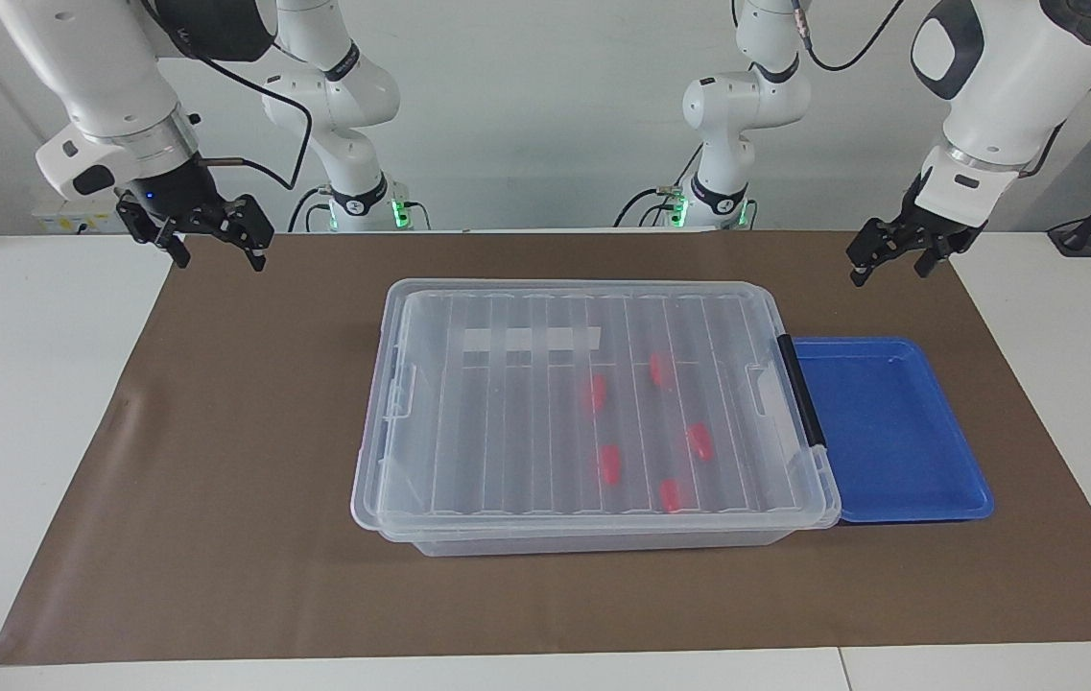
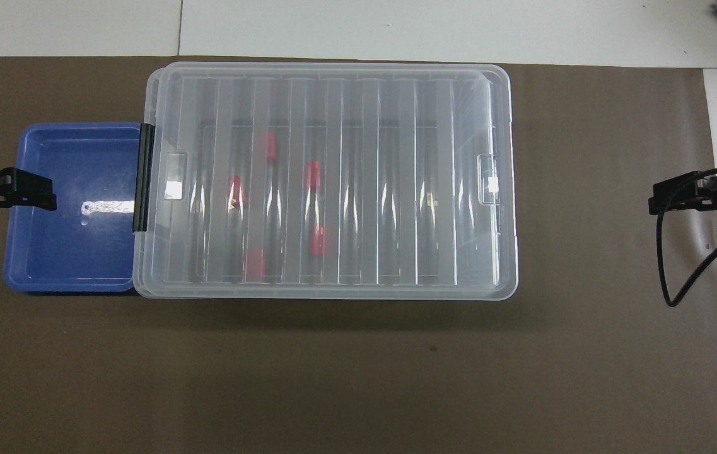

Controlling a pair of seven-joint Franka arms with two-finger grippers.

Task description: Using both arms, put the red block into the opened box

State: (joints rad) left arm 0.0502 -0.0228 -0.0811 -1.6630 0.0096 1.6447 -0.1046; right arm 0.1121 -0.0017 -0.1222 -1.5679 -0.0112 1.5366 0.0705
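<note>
I see both tools raised with fingers spread, holding nothing: my right tool [image 1: 211, 240] over the brown mat's corner, my left tool [image 1: 893, 257] over the mat near the shallow blue tray [image 1: 929, 499]. Five small red plastic blocks [image 1: 609, 464] lie inside the large clear lidded storage box [image 1: 391, 480] mid-counter.
</note>
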